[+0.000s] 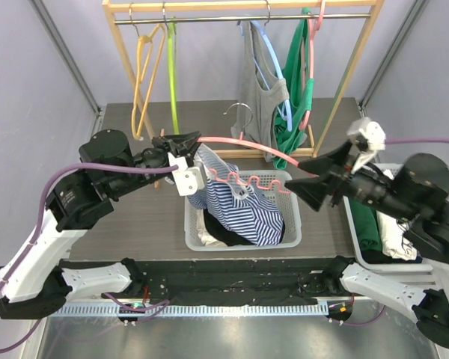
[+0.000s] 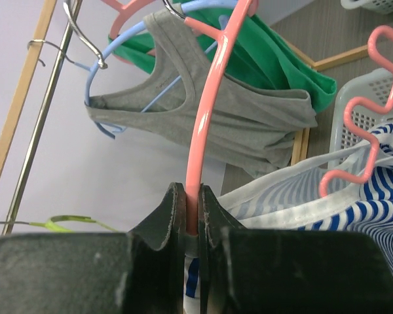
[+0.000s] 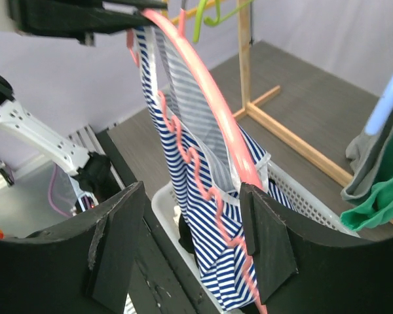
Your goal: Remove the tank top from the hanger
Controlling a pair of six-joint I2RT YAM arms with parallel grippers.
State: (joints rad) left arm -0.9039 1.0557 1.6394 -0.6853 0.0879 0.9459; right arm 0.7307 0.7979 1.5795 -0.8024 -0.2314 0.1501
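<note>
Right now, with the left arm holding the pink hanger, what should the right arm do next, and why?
Probably close the right fingers on the free end of the pink hanger: they stand open astride it, the other end clamped by the left fingers, above the white basket.

left fingers (image 2: 174,226) clamped together, right fingers (image 3: 118,245) spread wide

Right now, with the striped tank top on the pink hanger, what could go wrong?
The left gripper clamps only one end of the pink hanger, while the right gripper is open around it: the hanger could twist or slip. The striped tank top might also snag on the hanger's wavy bar when pulled off.
</note>
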